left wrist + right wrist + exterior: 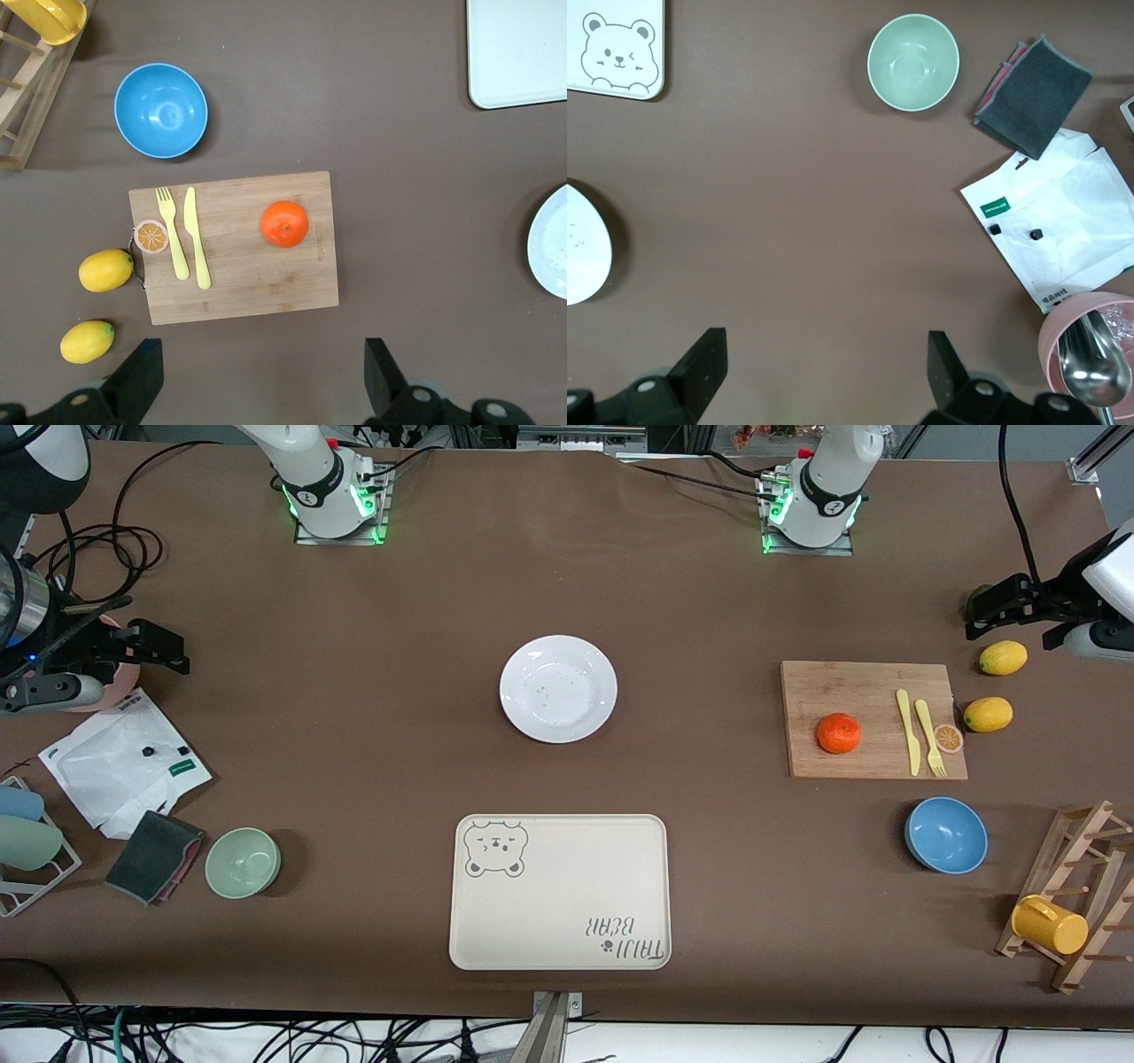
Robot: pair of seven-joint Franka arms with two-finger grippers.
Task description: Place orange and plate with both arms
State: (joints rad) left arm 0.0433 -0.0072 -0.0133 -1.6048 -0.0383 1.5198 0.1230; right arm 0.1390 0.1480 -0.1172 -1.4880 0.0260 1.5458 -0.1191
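The orange sits on a wooden cutting board toward the left arm's end of the table; it also shows in the left wrist view. The white plate lies mid-table, farther from the front camera than the cream tray; its edge shows in both wrist views. My left gripper hangs open and empty in the air near the lemons, apart from the board. My right gripper hangs open and empty at the right arm's end.
A cream bear tray lies near the front edge. Two lemons are by the board, a yellow knife and fork and an orange slice on it. Also here: a blue bowl, a green bowl, a rack with a yellow cup, a white bag and a grey cloth.
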